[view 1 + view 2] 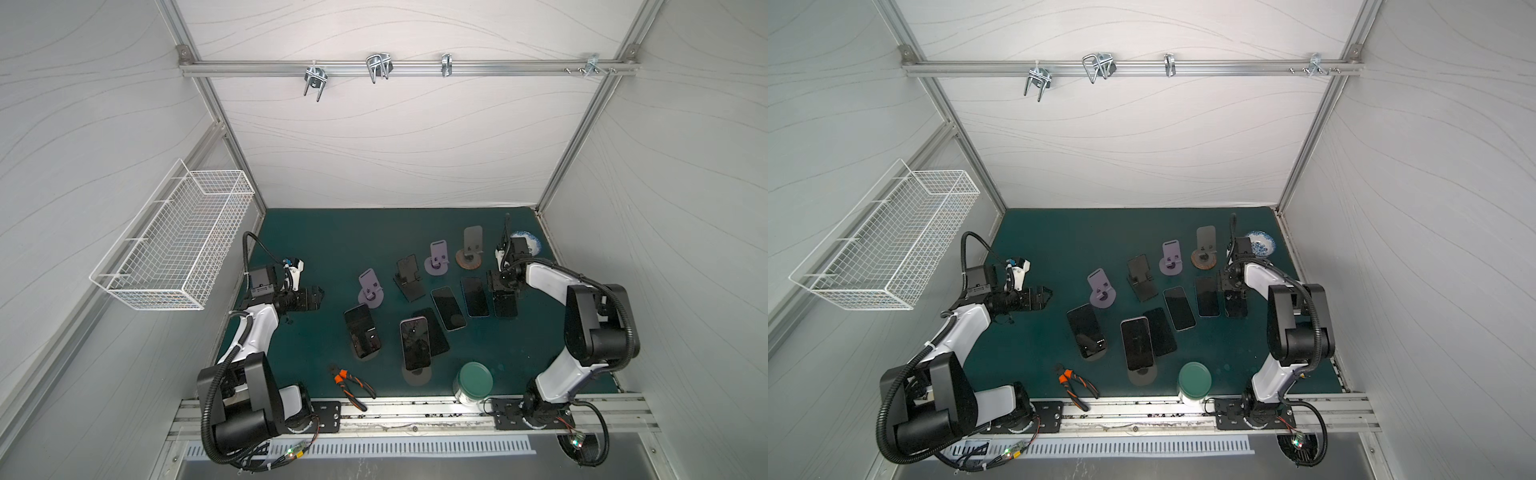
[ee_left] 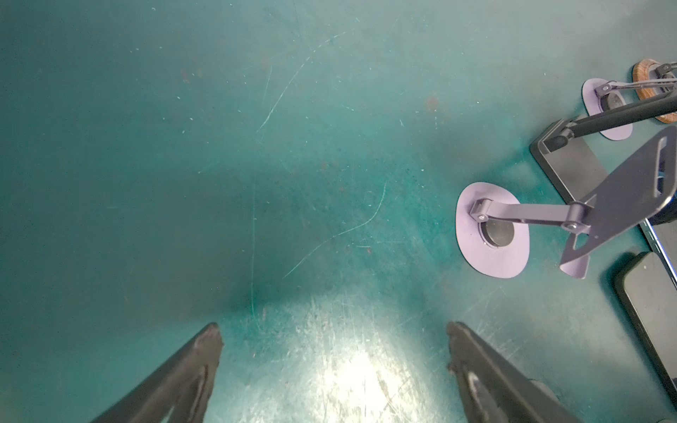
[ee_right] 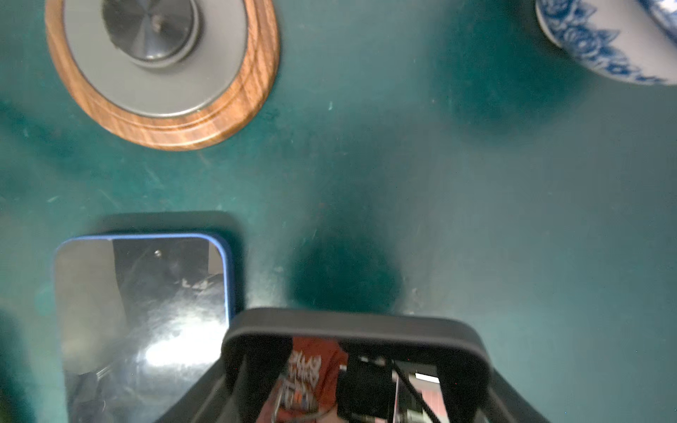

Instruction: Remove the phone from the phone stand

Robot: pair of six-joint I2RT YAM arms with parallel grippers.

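My right gripper (image 1: 503,293) (image 3: 353,370) is shut on a phone in a black case (image 1: 505,305) (image 3: 351,326), held by its long sides just above the green mat, with its shadow beneath it. A wood-rimmed phone stand (image 1: 468,257) (image 3: 161,69) stands empty just behind it. A blue-cased phone (image 3: 143,311) lies flat beside the held one. Nearer the front, a phone (image 1: 414,343) leans on a grey round-based stand (image 1: 417,377), and a black phone (image 1: 362,330) rests on another stand. My left gripper (image 1: 318,297) (image 2: 335,337) hovers open over bare mat at the left.
Two empty purple stands (image 1: 371,286) (image 1: 438,257) and a black folding stand (image 1: 409,276) stand mid-mat, with phones lying flat (image 1: 448,307) among them. Pliers (image 1: 349,384) and a green-lidded jar (image 1: 473,382) sit at the front edge. A blue-and-white bowl (image 1: 528,241) is back right, a wire basket (image 1: 174,249) on the left wall.
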